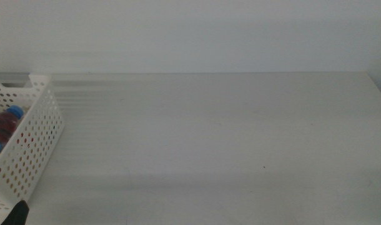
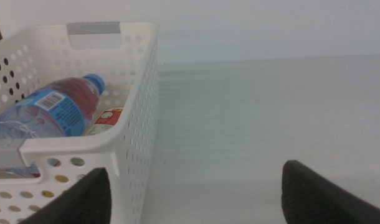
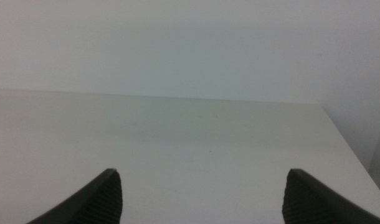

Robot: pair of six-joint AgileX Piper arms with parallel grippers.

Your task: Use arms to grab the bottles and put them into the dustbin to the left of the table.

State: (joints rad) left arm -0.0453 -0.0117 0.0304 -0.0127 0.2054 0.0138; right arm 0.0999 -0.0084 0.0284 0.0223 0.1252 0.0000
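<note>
Bottles are all in the dustbin (image 2: 131, 93) as far as I can judge: from the left wrist view I see the blue-capped water bottle (image 2: 50, 112) lying on its side inside, long axis running from the near wall toward the handle cut-out, cap pointing to the far end, with something red-and-white (image 2: 107, 118) tucked beside it. I cannot make out a yellow bottle.

My left gripper (image 2: 190, 196) sits just beside the basket's near corner, at the table's (image 1: 228, 137) left front edge, jaws spread wide and holding nothing. My right gripper (image 3: 199, 199) looks out over the right side of the table, jaws likewise wide and empty. The left arm is plainly the nearer to the bin.

Nothing remains on the white matte tabletop that I can see; a plain pale wall stands behind it. I judge the task finished.
</note>
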